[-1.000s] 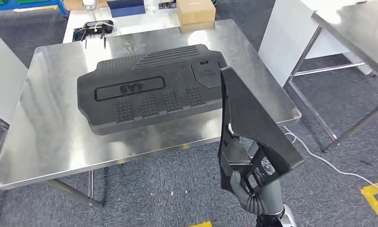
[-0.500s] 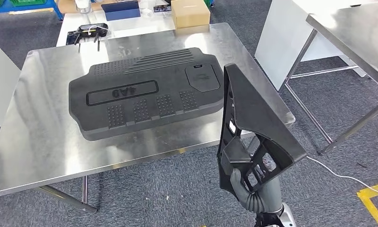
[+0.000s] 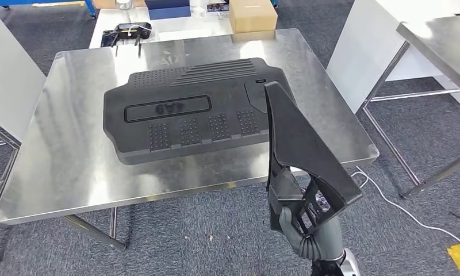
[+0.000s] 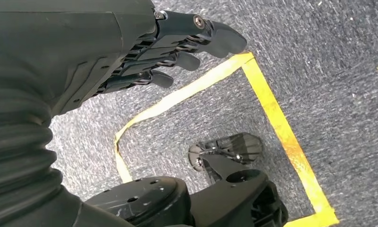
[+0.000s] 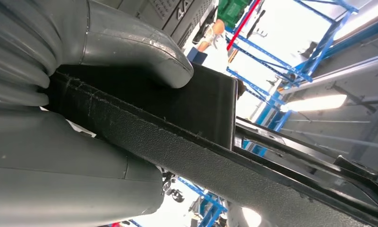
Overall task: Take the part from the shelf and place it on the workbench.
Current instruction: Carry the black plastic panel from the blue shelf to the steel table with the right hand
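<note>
My right hand [image 3: 308, 233] grips a black triangular plastic part [image 3: 299, 144] by its lower ribbed end and holds it upright, in front of the near right edge of the steel workbench [image 3: 66, 167]. The right wrist view shows the thumb [image 5: 130, 47] pressed on the part's black panel [image 5: 196, 104]. A large black textured cover [image 3: 187, 112] marked 4A9 lies flat on the middle of the workbench. My left hand [image 4: 177, 47] hangs over the grey carpet, fingers loosely extended and holding nothing.
A cardboard box [image 3: 252, 14] and a black device [image 3: 127, 30] sit on a white table behind the workbench. A second steel table [image 3: 440, 34] stands at the right, with a white panel [image 3: 365, 52] beside it. Yellow tape [image 4: 272, 118] marks the carpet.
The whole picture has shifted, so the camera moved; the workbench now sits a little further right than half a second ago. The held part stays upright in my right hand.
</note>
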Motion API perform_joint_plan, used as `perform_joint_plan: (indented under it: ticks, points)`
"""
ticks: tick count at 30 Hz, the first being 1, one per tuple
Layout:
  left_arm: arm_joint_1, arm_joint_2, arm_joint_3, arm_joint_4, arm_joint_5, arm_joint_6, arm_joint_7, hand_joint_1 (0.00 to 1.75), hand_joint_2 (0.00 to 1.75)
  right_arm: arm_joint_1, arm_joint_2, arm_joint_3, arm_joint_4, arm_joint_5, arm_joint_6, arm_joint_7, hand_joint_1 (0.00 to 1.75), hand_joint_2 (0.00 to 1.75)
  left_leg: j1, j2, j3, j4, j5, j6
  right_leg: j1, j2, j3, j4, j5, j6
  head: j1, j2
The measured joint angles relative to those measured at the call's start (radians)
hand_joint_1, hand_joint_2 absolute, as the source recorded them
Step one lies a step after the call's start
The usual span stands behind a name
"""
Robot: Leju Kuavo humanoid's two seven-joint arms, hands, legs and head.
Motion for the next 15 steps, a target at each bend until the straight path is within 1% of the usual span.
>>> perform_joint_plan:
  ticks: [2, 3, 4, 5, 6, 7, 8, 9, 10, 11, 12, 13, 14, 15]
  points:
    - [0.001, 0.000, 0.000, 0.000, -0.001, 0.001, 0.000, 0.00, 1.75, 0.000, 0.000, 0.000, 0.000, 0.002, -0.001, 0.003, 1.75, 1.75, 0.000, -0.002, -0.002, -0.002, 0.001, -0.010, 0.004, -0.001, 0.003, -0.007, 0.003, -0.016, -0.001, 0.000]
    - [0.001, 0.000, 0.001, 0.000, -0.002, 0.002, 0.000, 0.00, 1.75, 0.000, -0.001, 0.000, 0.001, 0.003, -0.001, 0.004, 1.75, 1.75, 0.002, 0.000, -0.002, 0.001, -0.001, -0.015, 0.002, -0.003, 0.004, -0.008, 0.005, -0.023, -0.001, 0.000]
    - [0.002, 0.000, 0.001, 0.000, -0.003, 0.002, 0.000, 0.00, 1.75, -0.001, -0.001, 0.000, 0.001, 0.004, -0.002, 0.004, 1.75, 1.75, 0.004, 0.006, -0.006, 0.012, -0.009, -0.020, 0.000, -0.005, 0.006, -0.010, 0.006, -0.030, -0.001, 0.000]
    - [0.001, 0.000, 0.002, 0.000, -0.003, 0.002, 0.000, 0.00, 1.75, -0.001, -0.001, 0.001, 0.000, 0.004, -0.002, 0.004, 1.75, 1.75, 0.005, 0.012, -0.018, 0.042, -0.028, -0.024, -0.003, -0.008, 0.008, -0.012, 0.007, -0.038, -0.003, 0.000]
    - [0.001, 0.000, 0.003, 0.000, -0.004, 0.002, 0.000, 0.00, 1.75, -0.001, -0.001, 0.001, 0.001, 0.004, -0.003, 0.004, 1.75, 1.75, 0.006, 0.018, -0.041, 0.093, -0.057, -0.027, -0.005, -0.011, 0.010, -0.013, 0.006, -0.044, -0.005, 0.000]
    - [0.001, 0.000, 0.003, 0.000, -0.004, 0.002, 0.000, 0.00, 1.75, -0.001, -0.001, 0.002, 0.001, 0.005, -0.003, 0.004, 1.75, 1.75, 0.007, 0.022, -0.073, 0.159, -0.090, -0.029, -0.003, -0.013, 0.010, -0.013, 0.005, -0.048, -0.007, 0.000]
    - [0.001, 0.000, 0.003, 0.000, -0.005, 0.002, 0.000, 0.00, 1.75, -0.001, -0.001, 0.003, 0.001, 0.005, -0.003, 0.004, 1.75, 1.75, 0.008, 0.024, -0.106, 0.225, -0.116, -0.032, -0.002, -0.016, 0.011, -0.013, 0.005, -0.051, -0.007, 0.000]
    - [0.002, 0.000, 0.003, 0.000, -0.005, 0.002, 0.000, 0.00, 1.75, -0.001, -0.001, 0.004, 0.001, 0.006, -0.003, 0.004, 1.75, 1.75, 0.008, 0.025, -0.130, 0.270, -0.128, -0.033, -0.001, -0.019, 0.011, -0.013, 0.004, -0.051, -0.007, 0.000]
    - [0.002, -0.001, 0.004, 0.000, -0.006, 0.002, 0.000, 0.00, 1.75, -0.001, -0.001, 0.005, 0.001, 0.006, -0.003, 0.004, 1.75, 1.75, 0.009, 0.027, -0.137, 0.280, -0.121, -0.034, 0.000, -0.020, 0.012, -0.012, 0.003, -0.051, -0.007, 0.000]
    - [0.002, 0.000, 0.004, 0.000, -0.006, 0.002, 0.000, 0.00, 1.75, -0.001, -0.001, 0.006, 0.002, 0.006, -0.003, 0.004, 1.75, 1.75, 0.009, 0.030, -0.124, 0.252, -0.096, -0.034, 0.000, -0.022, 0.014, -0.012, 0.003, -0.051, -0.007, 0.000]
    - [0.002, 0.000, 0.004, 0.000, -0.006, 0.002, 0.000, 0.00, 1.75, -0.001, -0.001, 0.007, 0.002, 0.006, -0.003, 0.004, 1.75, 1.75, 0.010, 0.035, -0.095, 0.193, -0.061, -0.033, -0.001, -0.024, 0.017, -0.012, 0.002, -0.050, -0.008, 0.000]
    - [0.002, 0.000, 0.004, 0.000, -0.006, 0.002, 0.000, 0.00, 1.75, -0.001, -0.001, 0.007, 0.002, 0.006, -0.003, 0.004, 1.75, 1.75, 0.011, 0.044, -0.062, 0.126, -0.032, -0.033, 0.001, -0.025, 0.020, -0.011, -0.001, -0.047, -0.008, 0.000]
    - [0.000, 0.000, 0.004, 0.000, -0.006, 0.002, 0.000, 0.00, 1.75, -0.001, -0.001, 0.008, 0.002, 0.006, -0.004, 0.004, 1.75, 1.75, 0.011, 0.049, -0.034, 0.070, -0.012, -0.032, 0.004, -0.027, 0.021, -0.008, -0.003, -0.043, -0.008, 0.000]
    - [-0.001, -0.001, 0.004, 0.000, -0.006, 0.002, 0.000, 0.00, 1.75, -0.002, -0.001, 0.008, 0.002, 0.006, -0.004, 0.004, 1.75, 1.75, 0.009, 0.053, -0.018, 0.033, -0.003, -0.029, 0.007, -0.029, 0.021, -0.008, -0.005, -0.037, -0.006, 0.000]
